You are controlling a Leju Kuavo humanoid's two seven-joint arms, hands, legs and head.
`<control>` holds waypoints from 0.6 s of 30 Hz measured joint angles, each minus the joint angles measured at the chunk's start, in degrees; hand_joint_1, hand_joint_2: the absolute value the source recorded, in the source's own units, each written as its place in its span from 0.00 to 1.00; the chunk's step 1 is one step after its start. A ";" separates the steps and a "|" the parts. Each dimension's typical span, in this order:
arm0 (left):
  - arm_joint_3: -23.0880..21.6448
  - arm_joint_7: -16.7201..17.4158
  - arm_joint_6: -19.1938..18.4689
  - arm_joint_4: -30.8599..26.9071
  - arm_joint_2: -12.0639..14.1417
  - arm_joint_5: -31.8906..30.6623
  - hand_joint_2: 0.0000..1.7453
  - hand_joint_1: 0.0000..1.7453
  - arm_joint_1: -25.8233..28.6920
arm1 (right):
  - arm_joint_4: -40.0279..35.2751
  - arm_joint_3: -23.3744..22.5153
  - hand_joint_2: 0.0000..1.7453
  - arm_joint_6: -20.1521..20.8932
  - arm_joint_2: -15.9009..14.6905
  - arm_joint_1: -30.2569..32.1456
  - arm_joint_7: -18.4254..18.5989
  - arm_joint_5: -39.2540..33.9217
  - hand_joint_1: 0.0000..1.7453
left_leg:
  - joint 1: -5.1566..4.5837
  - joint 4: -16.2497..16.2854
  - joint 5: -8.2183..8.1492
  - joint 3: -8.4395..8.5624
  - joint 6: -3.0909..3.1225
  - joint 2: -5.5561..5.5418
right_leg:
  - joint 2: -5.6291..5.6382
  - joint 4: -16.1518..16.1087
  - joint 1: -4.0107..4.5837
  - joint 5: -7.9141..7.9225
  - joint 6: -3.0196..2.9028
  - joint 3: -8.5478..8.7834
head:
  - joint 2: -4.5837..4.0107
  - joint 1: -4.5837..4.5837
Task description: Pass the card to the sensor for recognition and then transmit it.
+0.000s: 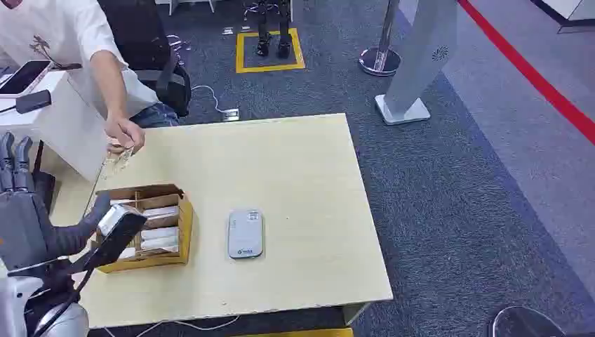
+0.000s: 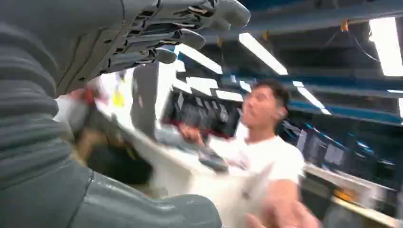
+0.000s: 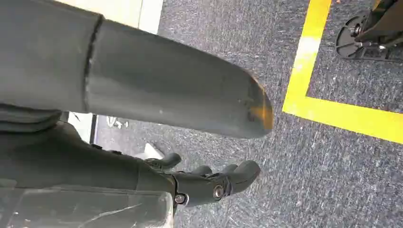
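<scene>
Left hand raised at the 9 o'clock edge of the head view, fingers pointing up and apart, thumb out toward the box, holding nothing. Right hand hangs over carpet, fingers loosely spread, empty. Open cardboard box on the worktop holds white cards. Grey sensor lies just beside it at 3 o'clock. A person's hand hovers at the box's 12 o'clock.
</scene>
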 joint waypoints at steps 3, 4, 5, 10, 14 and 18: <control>-2.10 7.28 -0.39 0.66 3.96 -11.01 1.00 0.00 -2.54 | 0.00 0.00 0.00 0.00 0.09 -0.03 0.18 0.66 0.00 | 0.02 0.00 0.02 0.01 -0.03 0.02 | 0.02 0.01 0.01 0.02 -0.03 -0.02 | 0.00 0.00; -3.24 9.55 -0.70 0.98 5.73 -12.51 1.00 0.00 -3.57 | 0.00 0.00 0.00 0.00 0.11 -0.06 0.24 0.90 0.00 | 0.01 0.00 0.03 0.01 -0.03 0.02 | 0.01 0.02 0.01 0.02 -0.03 -0.01 | 0.00 -0.02; -4.26 10.87 -0.94 1.27 7.33 -12.92 1.00 0.00 -4.41 | 0.00 0.00 0.00 0.00 0.11 -0.10 0.24 0.90 0.00 | 0.01 -0.01 0.03 0.01 -0.04 0.02 | 0.01 0.03 0.01 0.03 -0.04 -0.01 | 0.00 -0.02; -7.77 13.68 -1.88 2.18 11.70 -13.55 1.00 0.00 -6.61 | 0.00 0.00 0.00 0.02 0.20 -0.12 0.24 0.92 0.00 | 0.01 -0.01 0.04 0.00 -0.05 0.03 | 0.04 0.04 0.01 0.03 -0.04 -0.03 | 0.00 0.00; -12.77 19.08 -4.90 3.96 17.09 -13.55 1.00 0.00 -10.09 | 0.00 0.00 0.00 0.07 0.31 -0.18 0.15 1.07 0.00 | 0.00 0.00 0.04 -0.02 -0.05 0.02 | 0.02 0.03 0.01 0.03 -0.04 -0.04 | 0.00 -0.02; -15.45 19.05 -6.08 5.73 18.49 -13.55 1.00 0.00 -12.17 | 0.00 0.00 0.00 0.09 0.42 -0.24 0.15 1.09 0.00 | 0.00 0.00 0.04 -0.02 -0.05 0.09 | 0.09 0.03 0.01 0.04 -0.05 -0.04 | 0.00 -0.02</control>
